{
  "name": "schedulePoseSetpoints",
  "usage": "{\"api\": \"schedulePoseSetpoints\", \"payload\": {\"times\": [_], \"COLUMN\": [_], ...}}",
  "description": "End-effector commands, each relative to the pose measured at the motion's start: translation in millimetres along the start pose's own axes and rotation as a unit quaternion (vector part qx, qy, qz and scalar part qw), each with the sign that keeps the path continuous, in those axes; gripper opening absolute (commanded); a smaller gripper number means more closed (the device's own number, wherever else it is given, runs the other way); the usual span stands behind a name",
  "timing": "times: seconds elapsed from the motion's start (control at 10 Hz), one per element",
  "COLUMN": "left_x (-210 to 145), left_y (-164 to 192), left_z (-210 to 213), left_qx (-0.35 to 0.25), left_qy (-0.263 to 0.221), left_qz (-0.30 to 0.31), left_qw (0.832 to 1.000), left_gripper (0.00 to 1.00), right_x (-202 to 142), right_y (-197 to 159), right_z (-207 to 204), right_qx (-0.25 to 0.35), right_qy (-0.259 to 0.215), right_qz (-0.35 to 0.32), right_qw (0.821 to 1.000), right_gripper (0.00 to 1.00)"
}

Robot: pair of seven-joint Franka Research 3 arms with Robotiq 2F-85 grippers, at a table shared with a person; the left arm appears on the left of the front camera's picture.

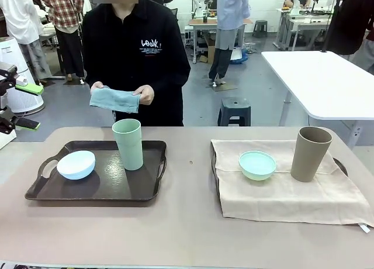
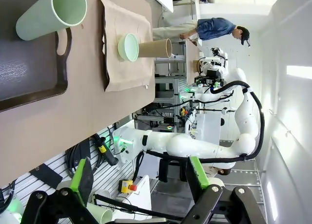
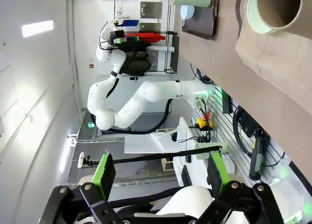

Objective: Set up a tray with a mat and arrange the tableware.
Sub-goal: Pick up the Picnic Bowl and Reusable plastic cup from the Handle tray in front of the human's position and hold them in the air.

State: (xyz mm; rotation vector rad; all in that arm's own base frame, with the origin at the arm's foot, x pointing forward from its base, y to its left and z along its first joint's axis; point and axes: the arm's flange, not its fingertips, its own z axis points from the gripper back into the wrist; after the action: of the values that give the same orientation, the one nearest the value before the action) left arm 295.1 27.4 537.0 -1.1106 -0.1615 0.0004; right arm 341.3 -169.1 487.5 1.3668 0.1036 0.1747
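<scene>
Both left fingers [image 2: 80, 177] and right fingers [image 3: 218, 173] stood spread as wide as they go, holding nothing, hanging off the counter [image 1: 187, 234] at its 6 o'clock edge and well apart from the tableware. On the counter's 3 o'clock side a beige mat [image 1: 280, 196] lay over one tray [image 1: 214, 164], with the mint green bowl [image 1: 257, 165] near its middle and the brown-tan cup [image 1: 311, 154] upright just beside it at 3 o'clock. On the 9 o'clock side the dark tray [image 1: 41, 190] was bare of any mat. The pale blue bowl [image 1: 76, 164] sat at its 9 o'clock end and the light green cup [image 1: 128, 144] stood upright toward 3 o'clock. At about 11 o'clock across the counter a person held a folded blue-grey cloth [image 1: 114, 99] in both hands. I judged the right half done and the left half waiting for that cloth to go under its pieces. To do it well I would clear the dark tray first. The tall cup should be taken across its wall low down, so it does not tip, and the bowl by its rim. I would set both on bare counter toward 6 o'clock, away from the person's hands. The matte plastic looked light and liable to slip, so a slow, square closing seemed wise.
</scene>
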Motion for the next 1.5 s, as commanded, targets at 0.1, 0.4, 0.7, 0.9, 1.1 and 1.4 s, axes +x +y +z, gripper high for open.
{"api": "schedulePoseSetpoints", "payload": {"times": [0.1, 0.4, 0.7, 0.9, 1.1, 1.4], "left_x": [-0.5, -0.5, -0.5, -0.5, -0.5, 3.8], "left_y": [-0.3, -0.3, -0.3, -0.3, -0.3, -25.7], "left_z": [-3.3, -3.3, -3.3, -3.3, -3.3, 0.0], "left_qx": [-0.008, -0.008, -0.008, -0.008, -0.008, 0.106], "left_qy": [0.001, 0.001, 0.001, 0.001, 0.001, -0.047], "left_qz": [-0.003, -0.003, -0.003, -0.003, -0.003, -0.043], "left_qw": [1.0, 1.0, 1.0, 1.0, 1.0, 0.992], "left_gripper": [1.0, 1.0, 1.0, 1.0, 1.0, 1.0], "right_x": [0.6, 0.6, 0.6, 0.6, 0.6, 33.9], "right_y": [2.0, 2.0, 2.0, 2.0, 2.0, 63.7], "right_z": [-0.9, -0.9, -0.9, -0.9, -0.9, -36.5], "right_qx": [0.01, 0.01, 0.01, 0.01, 0.01, -0.139], "right_qy": [-0.003, -0.003, -0.003, -0.003, -0.003, -0.011], "right_qz": [0.006, 0.006, 0.006, 0.006, 0.006, 0.156], "right_qw": [1.0, 1.0, 1.0, 1.0, 1.0, 0.978], "right_gripper": [1.0, 1.0, 1.0, 1.0, 1.0, 1.0]}}
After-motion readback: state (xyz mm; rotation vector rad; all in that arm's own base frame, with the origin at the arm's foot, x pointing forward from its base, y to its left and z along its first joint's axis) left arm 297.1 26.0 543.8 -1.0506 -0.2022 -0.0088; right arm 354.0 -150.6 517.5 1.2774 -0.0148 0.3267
